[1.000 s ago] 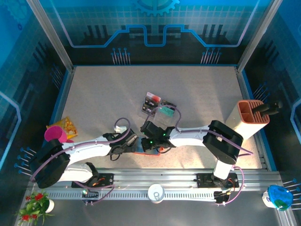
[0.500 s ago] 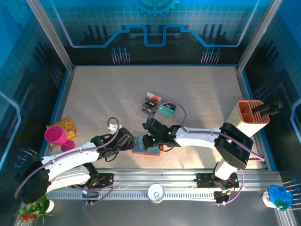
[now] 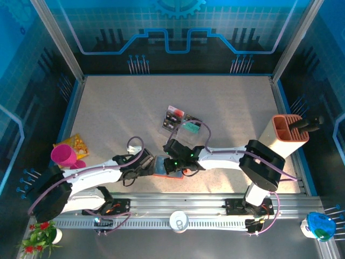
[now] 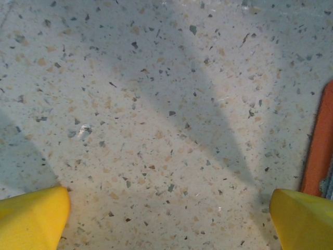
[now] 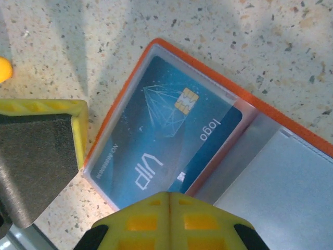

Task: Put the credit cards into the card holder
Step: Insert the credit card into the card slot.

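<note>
Credit cards [image 3: 176, 115] are standing on edge in a clear slotted tray [image 3: 171, 127] near the middle of the table [image 3: 118, 108] in the top view, and the card holder [image 3: 161, 173] is lying open well in front of them, close to the table's near edge. The left gripper [image 3: 148, 166] is sitting just left of the holder and the right gripper [image 3: 173, 164] is hovering over it from the right. A tall beige-and-orange box [image 3: 280, 141] is standing at the right edge, and a pink goblet [image 3: 63, 155] and a yellow snack bag [image 3: 78, 143] are crowding the left edge. The wide far half of the table is lying bare. Seen from the left wrist, the left gripper [image 4: 166, 224] is holding its yellow fingertips [image 4: 31, 219] wide apart over speckled tabletop, with nothing between them, and the holder's orange edge [image 4: 321, 140] is running just beside the right fingertip. Seen from the right wrist, the card holder [image 5: 218, 78] is lying spread flat; a blue credit card [image 5: 166, 135] printed with a chip and "VIP" is sitting in its clear-fronted left pocket, and a grey-blue pocket [image 5: 281, 182] is showing on the right. The right gripper [image 5: 169, 221] is keeping its yellow fingertips pressed together, gripping nothing, over the holder's near edge, while a yellow-rimmed grey pad [image 5: 36, 156] is sitting just beside the holder's left corner.
</note>
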### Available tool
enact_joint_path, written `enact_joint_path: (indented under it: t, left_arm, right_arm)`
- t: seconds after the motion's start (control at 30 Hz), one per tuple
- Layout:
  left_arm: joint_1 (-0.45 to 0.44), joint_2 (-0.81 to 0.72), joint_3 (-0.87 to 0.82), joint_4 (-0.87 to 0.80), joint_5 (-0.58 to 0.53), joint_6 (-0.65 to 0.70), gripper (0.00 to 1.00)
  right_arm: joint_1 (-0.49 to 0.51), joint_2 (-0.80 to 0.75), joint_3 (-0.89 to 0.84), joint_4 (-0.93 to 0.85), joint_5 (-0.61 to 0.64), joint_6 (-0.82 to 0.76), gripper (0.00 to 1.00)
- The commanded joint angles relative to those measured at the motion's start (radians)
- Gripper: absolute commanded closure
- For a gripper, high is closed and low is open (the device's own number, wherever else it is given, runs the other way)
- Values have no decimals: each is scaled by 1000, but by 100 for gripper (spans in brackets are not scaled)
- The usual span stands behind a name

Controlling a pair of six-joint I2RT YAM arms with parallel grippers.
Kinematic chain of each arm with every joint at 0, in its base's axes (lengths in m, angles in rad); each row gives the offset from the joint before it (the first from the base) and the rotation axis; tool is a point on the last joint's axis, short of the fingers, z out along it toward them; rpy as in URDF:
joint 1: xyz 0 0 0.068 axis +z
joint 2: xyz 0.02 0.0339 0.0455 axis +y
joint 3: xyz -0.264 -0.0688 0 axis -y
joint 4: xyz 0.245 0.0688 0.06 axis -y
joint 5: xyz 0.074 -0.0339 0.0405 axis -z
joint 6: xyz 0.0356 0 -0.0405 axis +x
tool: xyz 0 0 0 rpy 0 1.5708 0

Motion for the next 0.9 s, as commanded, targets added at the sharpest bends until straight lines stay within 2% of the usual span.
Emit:
enact_joint_path:
  t: [0.0, 0.3, 0.57, 0.87]
  left_arm:
    - [9, 27, -7, 34, 30, -1, 1]
    - [9, 40, -2, 51, 41, 2, 1]
    - [9, -26, 33, -17, 8, 19, 1]
    - [8, -127, 80, -7, 41, 67, 1]
  right_arm:
    - [14, 37, 13, 5, -2, 10, 100]
    - [11, 52, 61, -20, -12, -24, 100]
    - [-35, -117, -11, 0, 1, -35, 95]
    - [-137, -324, -221, -3, 28, -30, 83]
